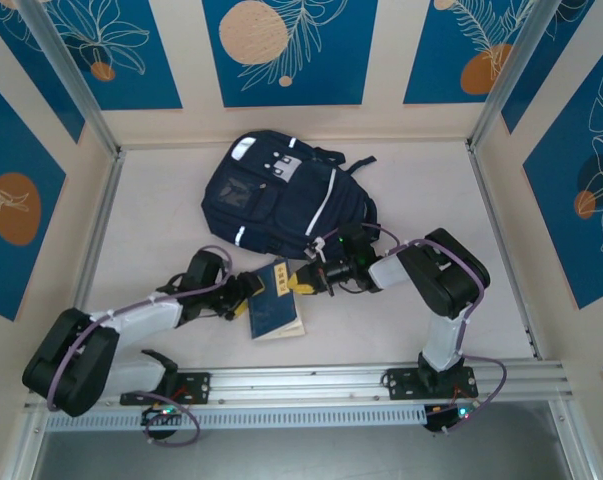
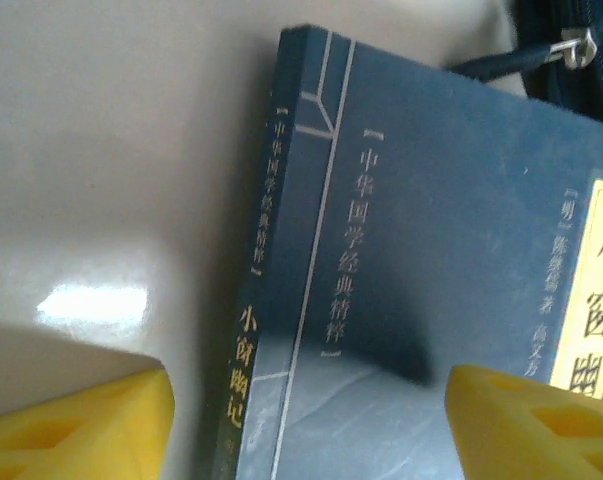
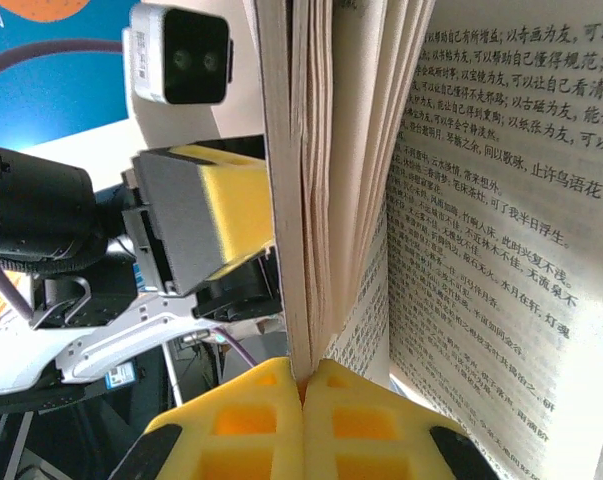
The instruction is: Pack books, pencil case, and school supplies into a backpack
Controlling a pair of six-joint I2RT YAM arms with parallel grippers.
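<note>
now: book [image 1: 277, 305] sits between both arms, just in front of the backpack [image 1: 281, 195]; resting on the bench [image 1: 161, 230] or just lifted, cannot tell. right fingers [image 3: 251, 420] are pinched tight on a thin sheaf of pages, the other leaves fanning loose. left fingers [image 2: 81, 430] stand wide, straddling the spine edge, no clamp seen. judgement: left should close square across the spine, catching all leaves, before right releases, else the book flops open.
</note>
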